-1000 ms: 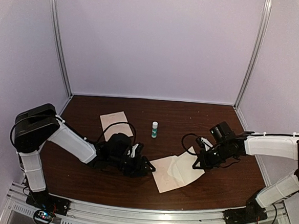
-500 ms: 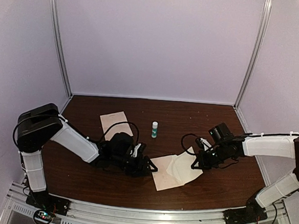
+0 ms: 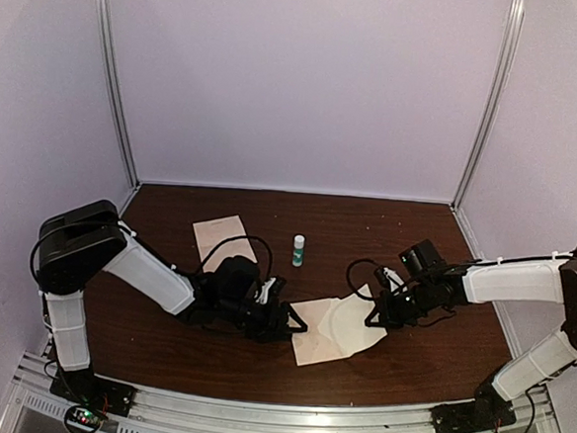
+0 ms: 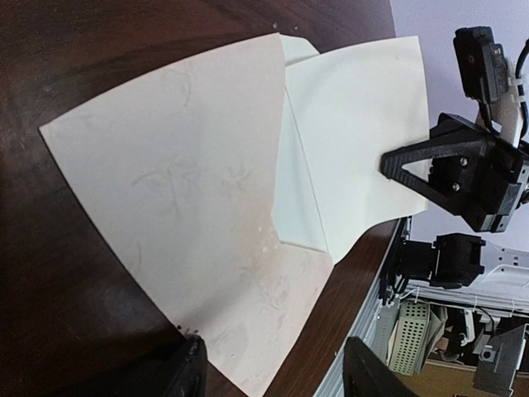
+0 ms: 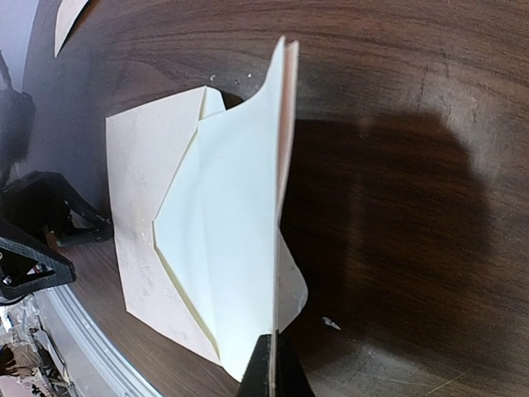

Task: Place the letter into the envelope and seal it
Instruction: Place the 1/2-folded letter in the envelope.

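The pale beige-pink envelope [image 3: 309, 342] lies on the table near the front, its cream-lined flap [image 3: 352, 322] lifted. My right gripper [image 3: 379, 310] is shut on the flap's edge, and the right wrist view shows the flap [image 5: 240, 231] standing edge-on from the closed gripper [image 5: 274, 368]. My left gripper [image 3: 296, 325] is open at the envelope's left corner. In the left wrist view that corner [image 4: 248, 331] lies between the spread fingers [image 4: 186, 376]. The letter [image 3: 224, 238], a flat pale sheet, lies apart at the back left.
A small white bottle with a green label [image 3: 298, 249] stands upright behind the envelope, mid-table. The metal rail [image 3: 285, 414] runs along the front edge just beyond the envelope. Pale walls close in the table on three sides.
My right gripper has barely moved, and the flap stands lifted much as before. My left gripper has stayed at the envelope's corner.
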### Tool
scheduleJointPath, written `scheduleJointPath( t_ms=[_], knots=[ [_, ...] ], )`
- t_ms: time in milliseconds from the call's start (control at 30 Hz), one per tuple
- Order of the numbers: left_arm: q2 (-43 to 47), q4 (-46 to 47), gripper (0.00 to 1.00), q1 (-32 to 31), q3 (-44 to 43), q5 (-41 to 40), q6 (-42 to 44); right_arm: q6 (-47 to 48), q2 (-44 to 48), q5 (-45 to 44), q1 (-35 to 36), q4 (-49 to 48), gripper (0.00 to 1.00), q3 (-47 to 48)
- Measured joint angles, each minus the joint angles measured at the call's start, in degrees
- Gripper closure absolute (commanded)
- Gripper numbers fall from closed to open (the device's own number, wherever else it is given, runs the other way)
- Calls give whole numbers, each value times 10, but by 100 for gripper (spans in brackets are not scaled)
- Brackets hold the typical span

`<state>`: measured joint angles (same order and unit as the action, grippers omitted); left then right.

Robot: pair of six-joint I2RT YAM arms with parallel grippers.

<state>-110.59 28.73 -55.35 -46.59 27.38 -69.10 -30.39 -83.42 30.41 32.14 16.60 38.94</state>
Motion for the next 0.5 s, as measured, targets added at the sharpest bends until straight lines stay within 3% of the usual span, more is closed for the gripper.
scheduleJointPath(
  t_ms=[500],
  knots=[
    [-5,3,43,0,-5,7,1,-28,-24,9,22,-46,100,0]
  ],
)
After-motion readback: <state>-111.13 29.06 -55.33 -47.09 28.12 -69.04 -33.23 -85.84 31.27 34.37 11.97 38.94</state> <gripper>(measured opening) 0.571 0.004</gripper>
